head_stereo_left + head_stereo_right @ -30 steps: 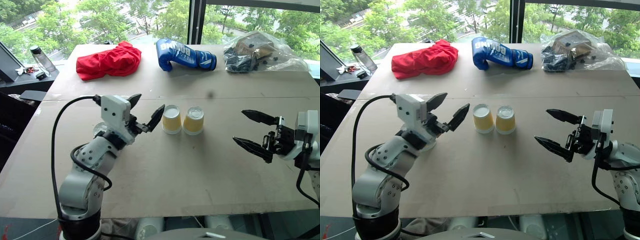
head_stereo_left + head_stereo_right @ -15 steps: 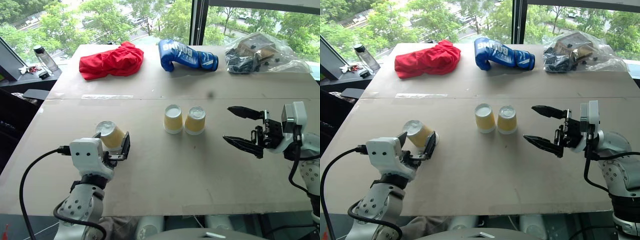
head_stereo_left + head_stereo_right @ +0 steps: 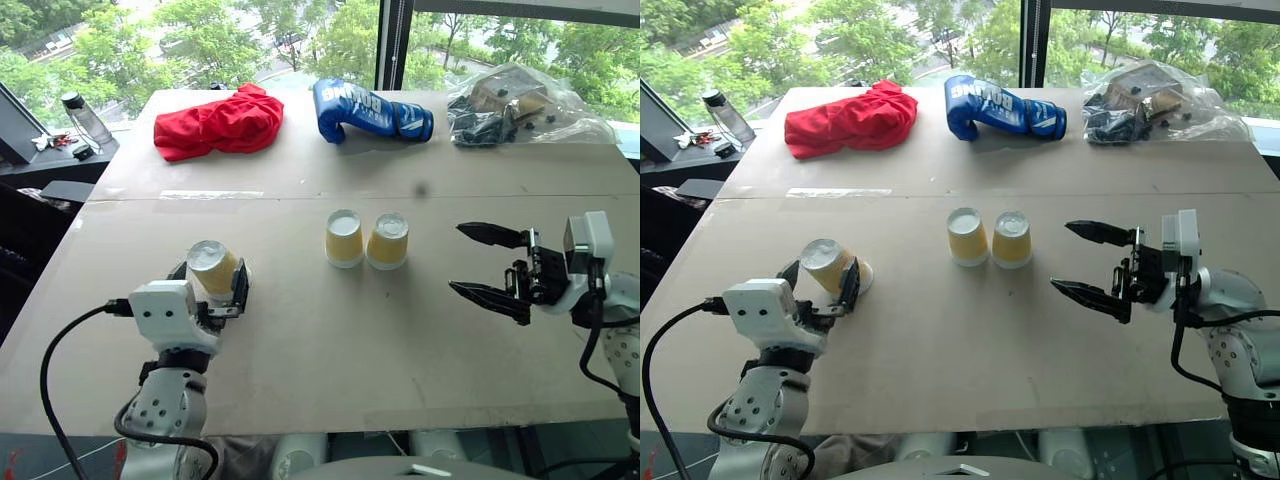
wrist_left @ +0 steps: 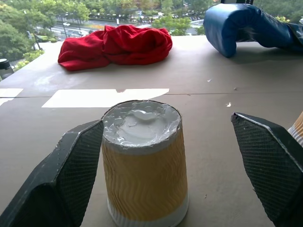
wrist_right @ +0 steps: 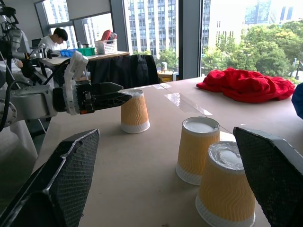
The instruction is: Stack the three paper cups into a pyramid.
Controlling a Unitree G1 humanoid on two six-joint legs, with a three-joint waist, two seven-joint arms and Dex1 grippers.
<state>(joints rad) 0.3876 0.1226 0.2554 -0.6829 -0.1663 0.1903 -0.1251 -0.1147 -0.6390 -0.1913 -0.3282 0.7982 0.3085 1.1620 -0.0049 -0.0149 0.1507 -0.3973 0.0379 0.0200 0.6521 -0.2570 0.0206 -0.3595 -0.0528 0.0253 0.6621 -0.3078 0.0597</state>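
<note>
I see my left arm low at the near left of the brown cardboard-covered surface [image 3: 300,330], its forearm rising and the wrist pointing forward, about level. The left gripper [image 3: 213,280] is spread wide, and between its two black fingers stands one small tapered paper cup with yellow-tan ribbed sides [image 4: 143,163], upside down, white base up. In the left wrist view one finger [image 4: 78,165] is just beside the cup wall; I cannot tell if it touches. The other finger [image 4: 270,165] is well apart from it. The cup rests on the surface, not lifted.

My right arm comes in from the right, with the right gripper [image 3: 488,265] pointing to the left, toward the middle. Its fingers are also spread wide and hold nothing.

The two other paper cups, the left one [image 3: 344,238] and the right one [image 3: 388,240], stand upside down, just beside each other, in the middle of the surface, between both grippers.

At the far edge lie a crumpled red cloth [image 3: 220,122], a blue boxing glove [image 3: 368,110] and a clear plastic bag with dark things inside [image 3: 525,105]. A transparent bottle with dark cap [image 3: 84,117] stands on a side desk at the far left. The space between the grippers and the cups is free.
</note>
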